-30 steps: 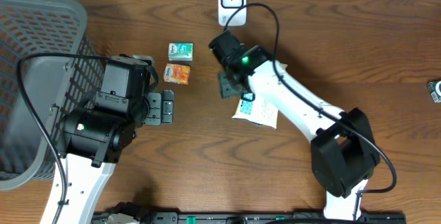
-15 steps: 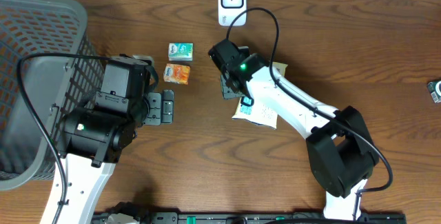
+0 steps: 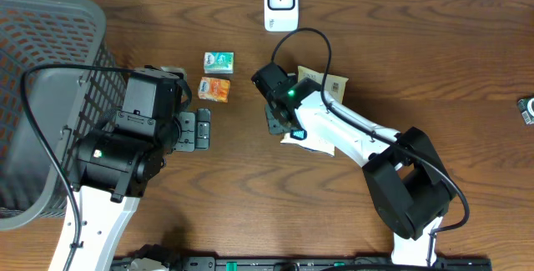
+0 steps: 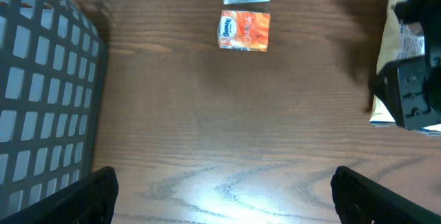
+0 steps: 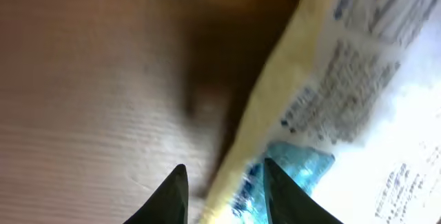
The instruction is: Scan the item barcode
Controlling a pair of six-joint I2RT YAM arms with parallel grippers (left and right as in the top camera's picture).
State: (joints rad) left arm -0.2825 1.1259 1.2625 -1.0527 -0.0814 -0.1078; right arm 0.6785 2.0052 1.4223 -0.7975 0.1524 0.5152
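Swinging a little away from the scanner (image 3: 281,2), the right arm (image 3: 344,126) has uncovered the far end of the packet (image 3: 310,141), where a small dark-printed label (image 3: 335,84) faces up. That packet lies flat on the worktop (image 3: 467,71), nearer the robot than the scanner and slightly to its right. The right jaws sit at the packet's left edge. In the wrist view the cream edge (image 5: 238,162) runs between the two fingertips (image 5: 176,196), with only a narrow gap around it, and I cannot tell whether they actually pinch it. The left jaws stand wide open and empty, well to the left of the scanner and nearer the robot. A green pack (image 3: 219,61) and an orange pack (image 3: 215,88) lie just beside each other, left of the scanner. The basket (image 3: 42,37) stands farther left again.
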